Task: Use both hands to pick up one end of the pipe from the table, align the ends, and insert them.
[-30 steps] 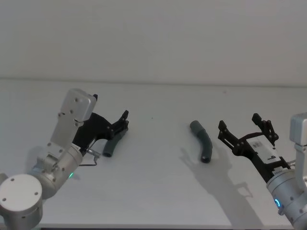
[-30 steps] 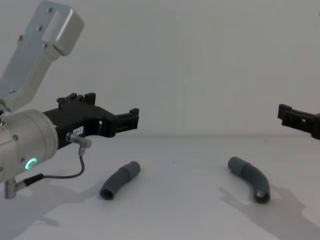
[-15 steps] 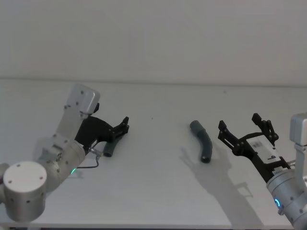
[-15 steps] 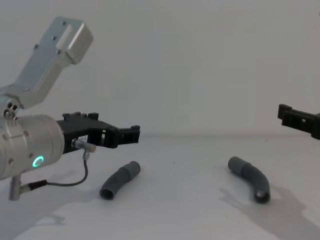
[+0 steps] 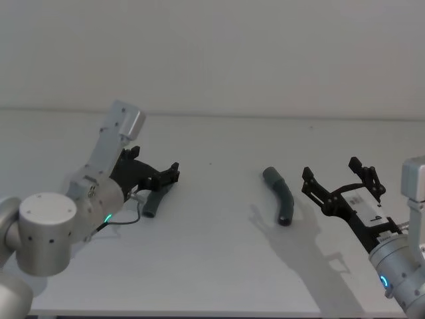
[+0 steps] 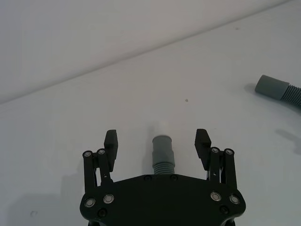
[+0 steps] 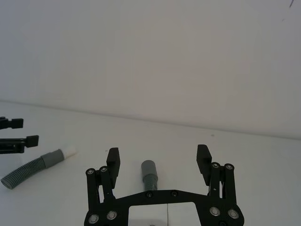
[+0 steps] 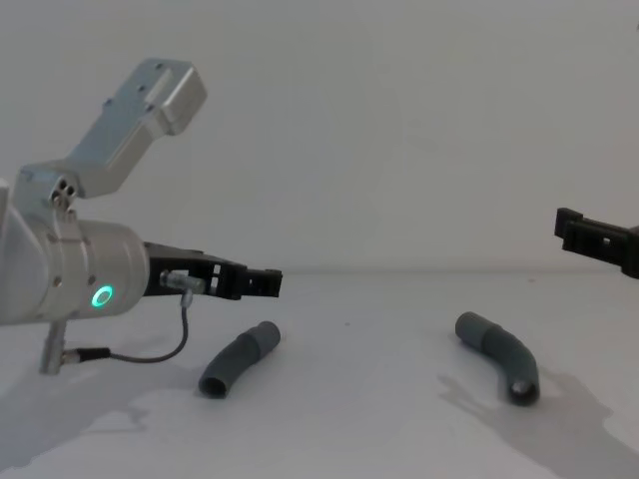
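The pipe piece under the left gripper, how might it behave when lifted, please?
The left pipe piece has a ribbed middle, so it probably flexes; its smooth cuff looks firmer. Curved, it may rock rather than roll if the left gripper nudges it.

dark grey ribbed pipe (image 8: 499, 351), white table (image 8: 359, 424), green ring light (image 8: 100, 295)

Left pipe piece (image 5: 151, 205) partly under left gripper (image 5: 174, 173), right gripper (image 8: 577, 233) cut by chest view's edge

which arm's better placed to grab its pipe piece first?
Left, probably. The left pincer hangs open right over the left pipe piece, cuff between its fingers. The right pincer, also open, stands off beside the right pipe piece.
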